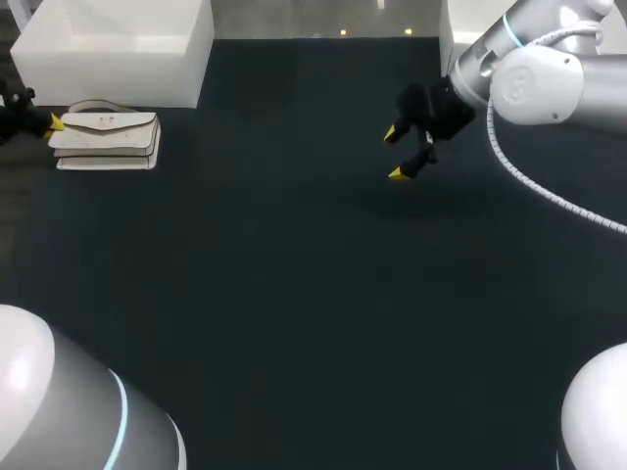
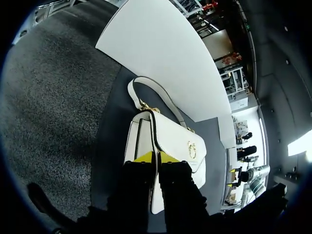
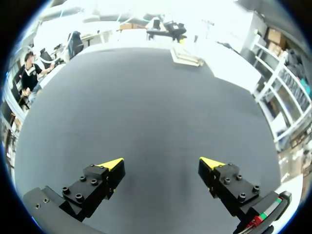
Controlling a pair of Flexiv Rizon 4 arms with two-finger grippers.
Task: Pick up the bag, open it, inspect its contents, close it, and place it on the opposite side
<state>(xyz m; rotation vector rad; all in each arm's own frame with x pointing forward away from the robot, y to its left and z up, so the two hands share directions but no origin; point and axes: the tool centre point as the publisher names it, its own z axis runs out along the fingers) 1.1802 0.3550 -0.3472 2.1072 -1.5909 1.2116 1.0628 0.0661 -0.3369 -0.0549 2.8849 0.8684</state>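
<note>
The white handbag [image 1: 106, 137] with black trim and a gold clasp lies flat at the table's far left. In the left wrist view the bag [image 2: 175, 139] shows its strap curving away toward the white box. My left gripper [image 2: 156, 157] is at the bag's near end, its yellow fingertips [image 2: 144, 157] close together on either side of the flap's edge. From above only one yellow tip of the left gripper [image 1: 55, 122] shows, at the bag's left end. My right gripper [image 1: 396, 153] hovers over the far middle of the table, open and empty, with its fingers wide apart [image 3: 161, 163]. It sees the bag [image 3: 185, 56] far ahead.
A large white box [image 1: 113, 49] stands right behind the bag at the far left. Another white box [image 1: 460, 24] is at the far right corner. The dark mat [image 1: 294, 294] covers the table between the arms.
</note>
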